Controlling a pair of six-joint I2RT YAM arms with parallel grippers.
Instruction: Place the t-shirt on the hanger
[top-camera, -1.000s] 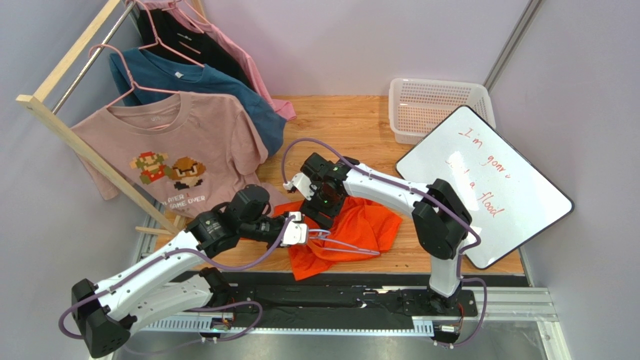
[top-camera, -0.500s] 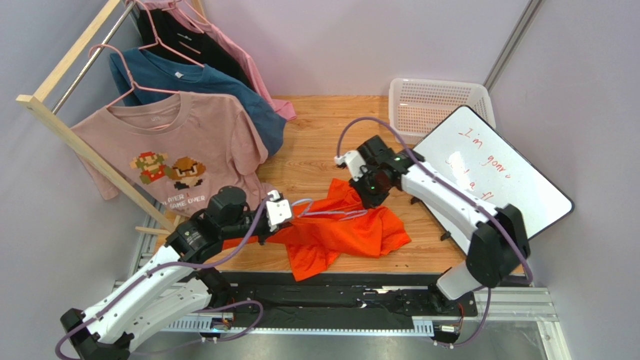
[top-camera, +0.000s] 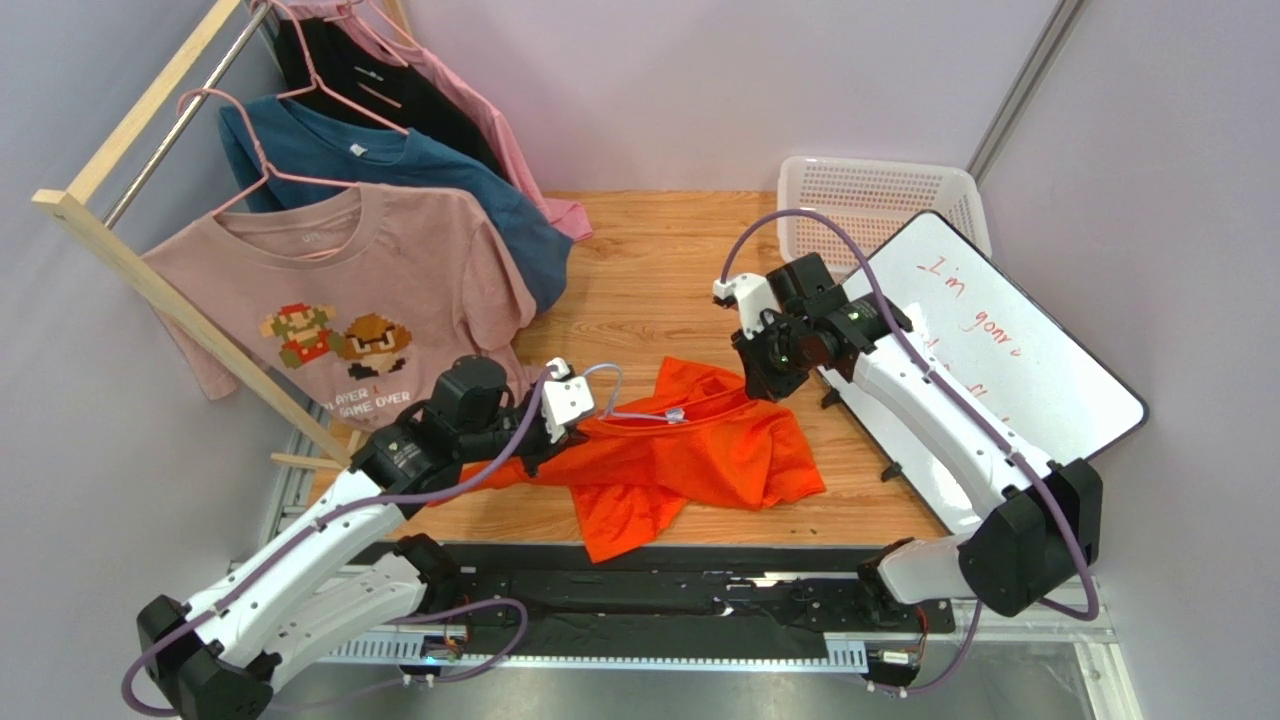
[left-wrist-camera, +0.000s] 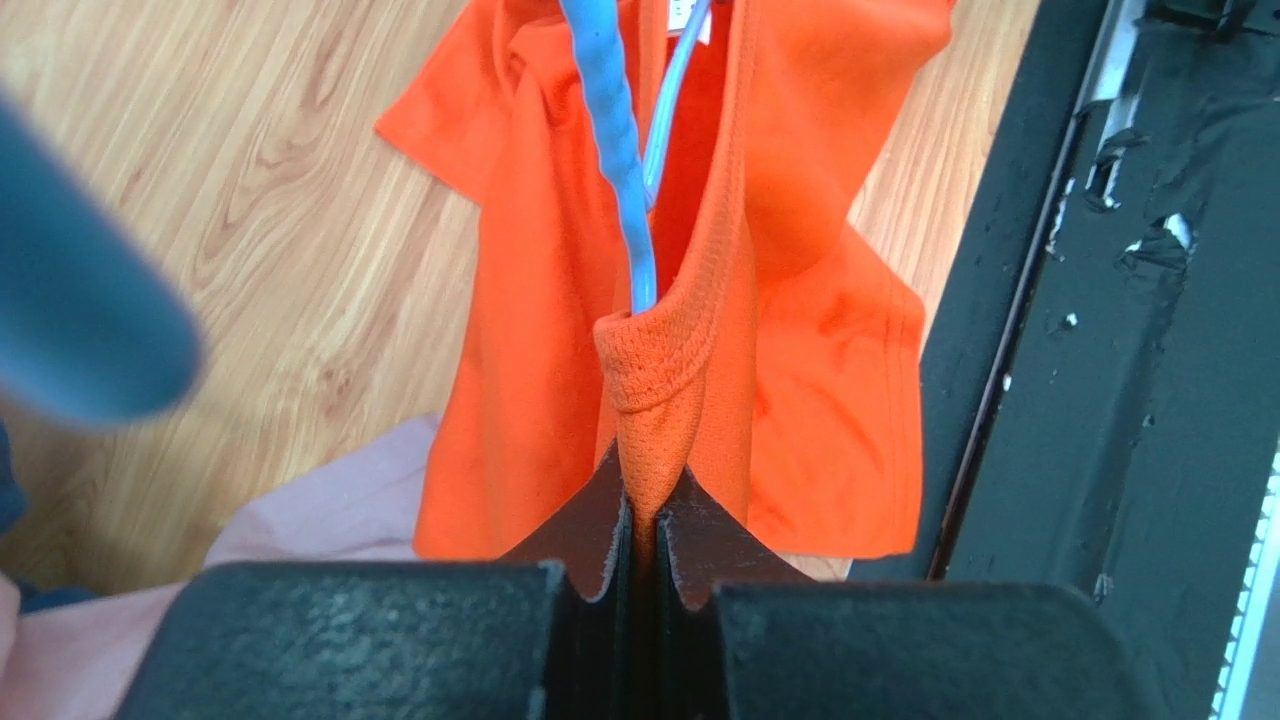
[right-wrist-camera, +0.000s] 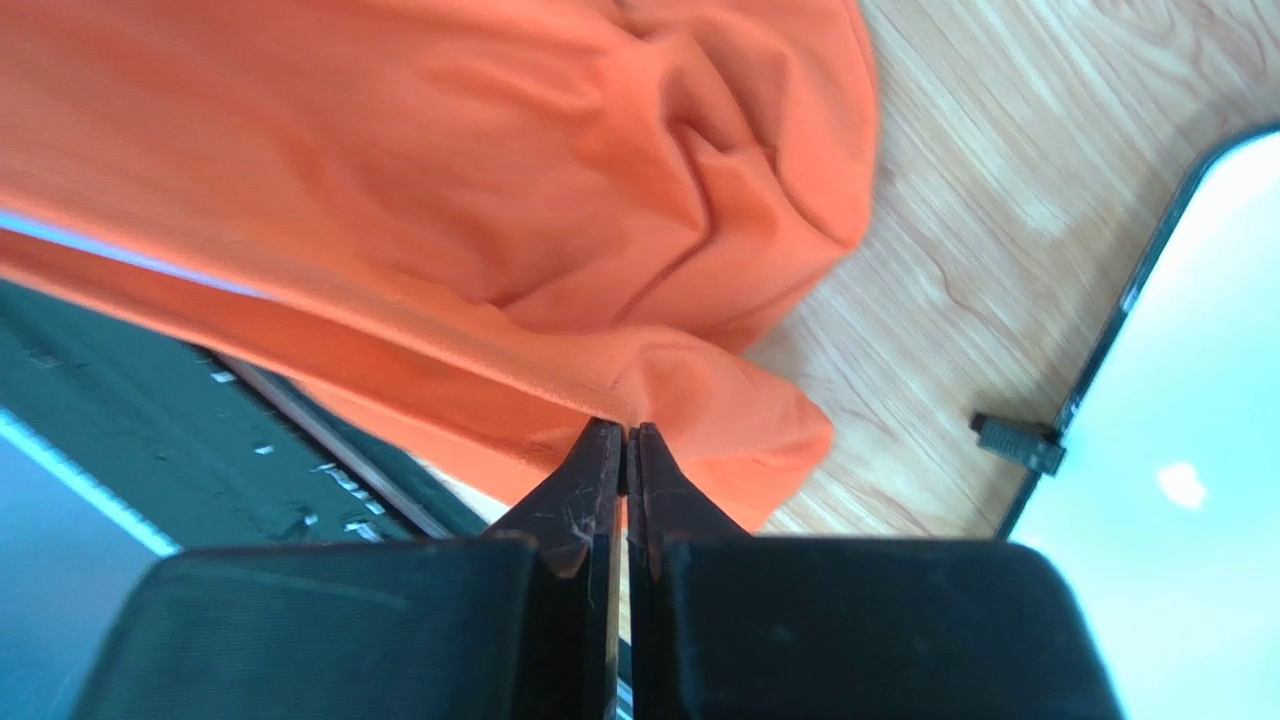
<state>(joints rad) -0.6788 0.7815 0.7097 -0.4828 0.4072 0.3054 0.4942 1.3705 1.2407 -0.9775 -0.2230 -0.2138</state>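
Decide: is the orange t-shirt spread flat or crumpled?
Crumpled. The t-shirt lies bunched in folds, its collar pinched by the left gripper, another edge by the right gripper.

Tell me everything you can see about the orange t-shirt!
The t-shirt is plain bright orange, made of soft, thin-looking cloth. It lies crumpled and wrinkled on the wooden table. The left fingers pinch a ribbed edge, probably the collar, and lift it. The right fingers pinch a fold on the opposite side. A thin blue wire hanger runs into the cloth just beyond the left fingers.
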